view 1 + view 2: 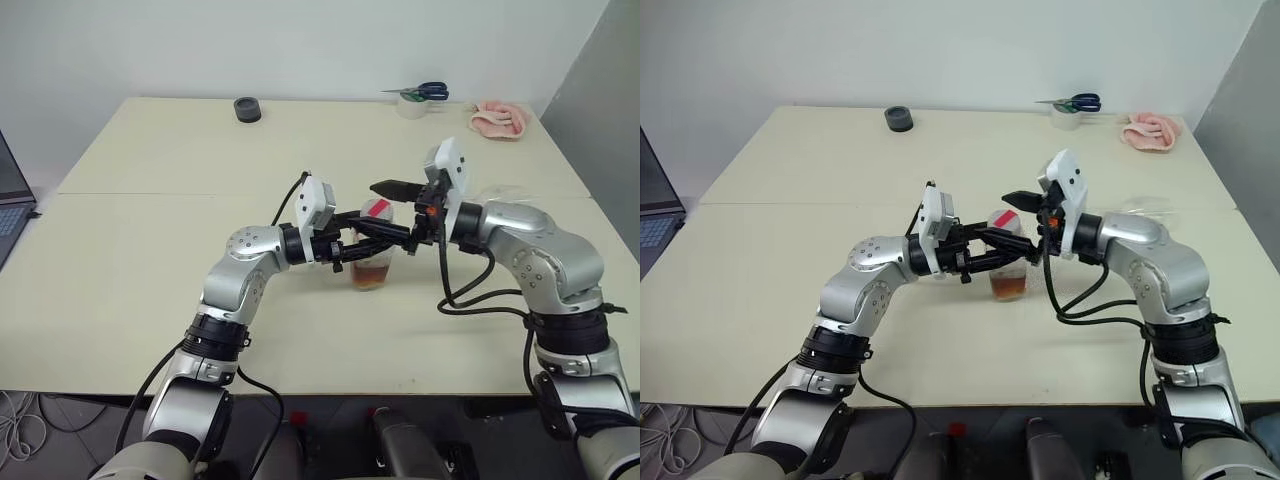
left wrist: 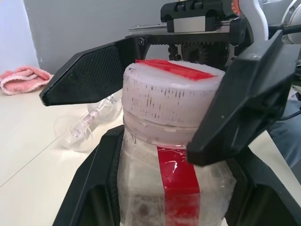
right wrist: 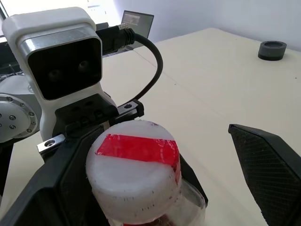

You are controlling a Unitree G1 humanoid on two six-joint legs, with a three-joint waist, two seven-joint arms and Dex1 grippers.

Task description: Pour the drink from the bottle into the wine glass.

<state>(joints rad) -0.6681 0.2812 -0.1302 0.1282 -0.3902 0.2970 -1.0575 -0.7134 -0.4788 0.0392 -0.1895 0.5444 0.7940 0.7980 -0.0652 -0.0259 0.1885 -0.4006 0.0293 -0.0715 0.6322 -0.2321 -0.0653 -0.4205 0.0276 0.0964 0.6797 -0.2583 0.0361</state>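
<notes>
Nearest the robot, the left end effector (image 1: 372,243) pinches the bottle (image 1: 373,262) around its body, holding it upright at the middle of the worktop (image 1: 150,300), and a little tea-coloured drink (image 1: 372,276) sits in the bottom. Right above it, the right end effector (image 1: 398,208) hangs with its fingers spread wide, one on each side of the whitish cap (image 2: 171,101) with its red strip, not yet gripping it. So the cap is on, nothing is poured; by my reading we're at the uncapping step, with opening, tilting and pouring all left. Further right, the wine glass (image 2: 89,127) appears to lie on its side on the worktop. At the far edge sit a dark tape roll (image 1: 247,109), scissors (image 1: 420,93) and a pink cloth (image 1: 497,119).
</notes>
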